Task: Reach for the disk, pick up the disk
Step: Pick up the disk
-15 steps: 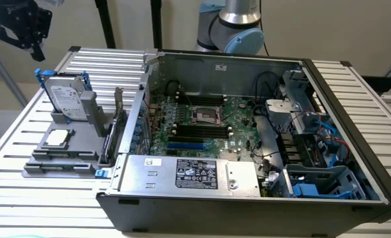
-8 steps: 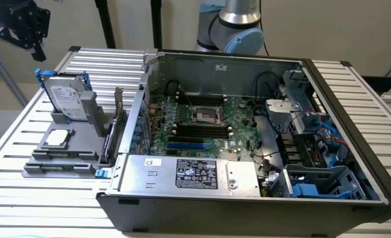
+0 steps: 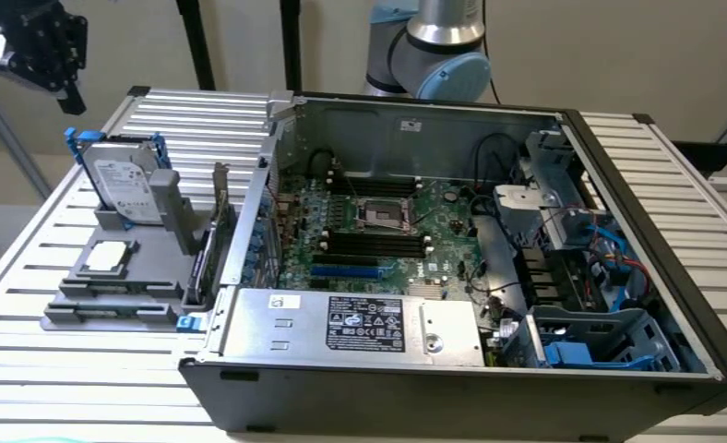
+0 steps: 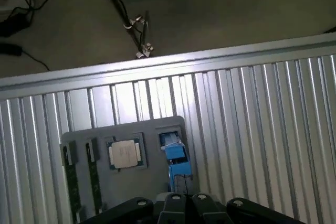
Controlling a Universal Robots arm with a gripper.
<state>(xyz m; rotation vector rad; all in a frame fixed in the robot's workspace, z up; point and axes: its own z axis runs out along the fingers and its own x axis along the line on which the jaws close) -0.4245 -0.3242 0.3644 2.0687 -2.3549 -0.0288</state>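
your black claw (image 3: 46,57) hangs high over the far corner of the ribbed silver metal table (image 3: 43,369), at the exterior view's left. you cannot tell from either view whether it is open or closed. it grips nothing.

the disk (image 3: 127,185), a flat silver-grey hard drive with a white label and a bright blue frame, stands upright on its edge in a slot at the far end of a grey plastic tray (image 3: 105,309). it is below the claw and well apart from it. a grey upright block (image 3: 172,198) of the tray stands just beside the disk, between it and the open black computer case (image 3: 462,406).

a small square silver chip (image 3: 108,257) lies flat in a tray recess, nearer the camera than the disk. inside the case you see a green motherboard (image 3: 388,231), a silver power supply box (image 3: 351,323) and a blue-grey plastic drive cage (image 3: 598,341).

in the wrist view, the claw's (image 4: 184,205) body is over the tray (image 4: 152,182), with the disk's (image 4: 176,156) blue frame edge-on beside the chip (image 4: 125,154).
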